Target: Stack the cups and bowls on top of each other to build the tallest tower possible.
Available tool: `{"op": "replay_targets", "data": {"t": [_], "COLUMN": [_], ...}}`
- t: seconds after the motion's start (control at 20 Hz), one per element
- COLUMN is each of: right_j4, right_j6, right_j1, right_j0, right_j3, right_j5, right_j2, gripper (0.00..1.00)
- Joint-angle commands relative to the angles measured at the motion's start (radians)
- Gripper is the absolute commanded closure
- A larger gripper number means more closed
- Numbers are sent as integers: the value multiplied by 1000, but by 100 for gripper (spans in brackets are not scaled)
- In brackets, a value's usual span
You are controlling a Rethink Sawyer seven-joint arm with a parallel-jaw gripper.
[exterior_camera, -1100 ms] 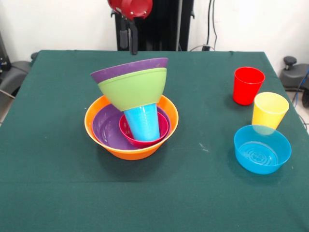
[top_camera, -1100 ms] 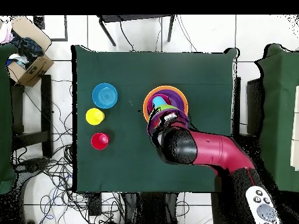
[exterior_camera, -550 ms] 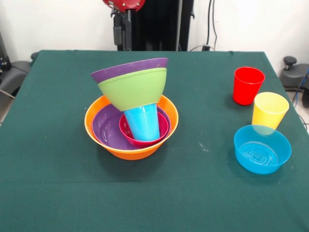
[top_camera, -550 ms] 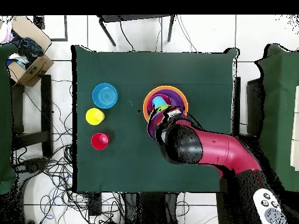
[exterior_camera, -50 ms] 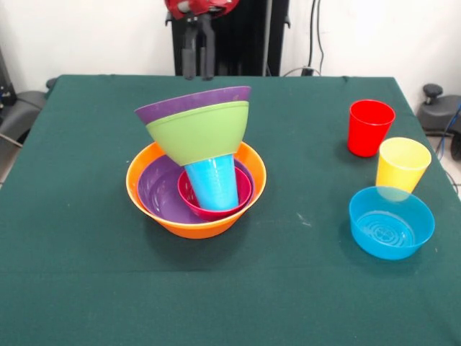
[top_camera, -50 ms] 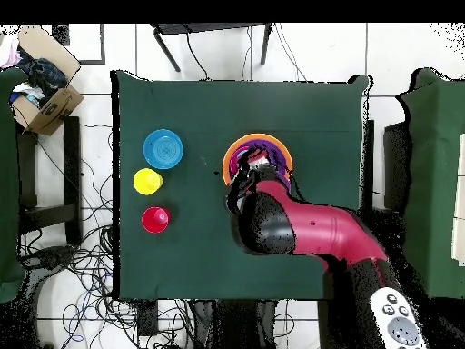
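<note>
While the tower [exterior_camera, -50 ms: 198,169] stands tilted, the hand [exterior_camera, -50 ms: 197,72] hangs spread and empty above it.

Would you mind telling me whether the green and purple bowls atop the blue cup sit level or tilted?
Tilted: the lime green plastic bowl and purple bowl lean, rims higher on the picture's right.

A green-clothed table [exterior_camera, -50 ms: 86,288] carries the large orange bowl [exterior_camera, -50 ms: 194,225], red cup [exterior_camera, -50 ms: 370,127], yellow cup [exterior_camera, -50 ms: 402,165] and small blue bowl [exterior_camera, -50 ms: 391,223].

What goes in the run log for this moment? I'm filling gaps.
end effector: open, empty, above tower | tower top: green and purple bowls tilted on blue cup | loose: red cup, yellow cup, blue bowl
</note>
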Motion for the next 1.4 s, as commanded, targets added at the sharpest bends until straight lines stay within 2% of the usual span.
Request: {"op": "replay_targets", "data": {"t": [0.05,0.25,0.45,0.8,1.0,1.25,1.4], "right_j4": [-26,-20,-20,-26,-15,-19,-34], "right_j6": [45,35,6,-8,-5,21,21], "right_j1": [55,60,65,92,83,70,64], "right_j0": [62,70,75,51,19,-13,-17], "right_j3": [11,13,1,4,22,45,44], "right_j5": [-43,-32,36,25,9,-64,-91], "right_j2": [-69,-89,-112,-98,-46,4,4], "gripper": [0,0,0,0,0,0,0]}}
